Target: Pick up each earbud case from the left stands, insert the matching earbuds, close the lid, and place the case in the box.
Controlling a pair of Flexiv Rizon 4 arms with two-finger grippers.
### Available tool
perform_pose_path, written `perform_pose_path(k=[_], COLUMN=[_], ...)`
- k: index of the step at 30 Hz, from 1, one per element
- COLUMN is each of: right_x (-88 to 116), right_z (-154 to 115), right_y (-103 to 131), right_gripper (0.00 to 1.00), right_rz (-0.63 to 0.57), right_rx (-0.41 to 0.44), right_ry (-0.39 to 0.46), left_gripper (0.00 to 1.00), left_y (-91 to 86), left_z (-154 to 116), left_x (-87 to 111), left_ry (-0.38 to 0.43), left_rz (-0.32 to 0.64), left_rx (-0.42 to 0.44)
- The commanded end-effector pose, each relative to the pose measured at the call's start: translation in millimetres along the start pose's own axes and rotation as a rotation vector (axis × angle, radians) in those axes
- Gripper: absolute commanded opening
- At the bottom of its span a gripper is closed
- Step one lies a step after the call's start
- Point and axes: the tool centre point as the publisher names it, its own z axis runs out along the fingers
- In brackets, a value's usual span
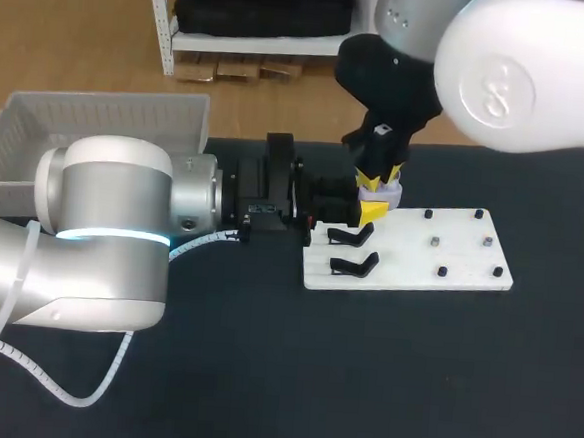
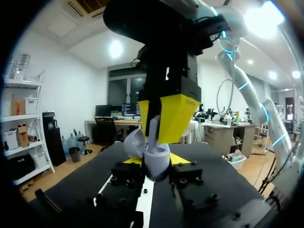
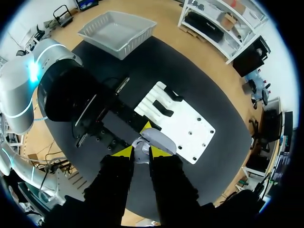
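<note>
Yellow-tipped, the left pincer (image 2: 156, 160) is pressed onto the earbud case (image 2: 157, 168) from two sides. It holds the case at the edge of the white board (image 1: 420, 250), at the end where the black stands (image 1: 354, 265) sit. The case is pale lavender and its lid (image 2: 134, 142) is tipped open. The right pincer (image 3: 141, 153) comes down onto the case from above, right over the left one. I cannot tell whether it pinches anything.

Small dark pegs (image 1: 442, 273) dot the board's other end, away from the stands. The left arm (image 1: 100, 236) lies level along the black worktop (image 1: 361, 384) toward the board, and the right arm (image 1: 523, 65) hangs over the board's far side. The box (image 1: 98, 125), a pale slatted basket, stands well apart from the board, beyond the left arm.
</note>
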Motion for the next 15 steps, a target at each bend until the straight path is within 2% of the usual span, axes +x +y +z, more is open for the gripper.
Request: perform_pose_path(k=[1,15], right_x=[-1.7,-1.0], right_z=[2.2,6.8], right_y=[-0.9,-0.9], right_gripper=[0.0,0.0], right_rz=[-0.001,-0.018], right_rx=[-0.002,0.015], right_ry=[0.004,0.019], left_gripper=[0.0,0.0], left_y=[-2.1,-2.1], left_z=[0.7,0.7], left_x=[1.4,1.4], left_ry=[-0.007,-0.007], left_rz=[0.005,0.005], left_rx=[-0.011,-0.011])
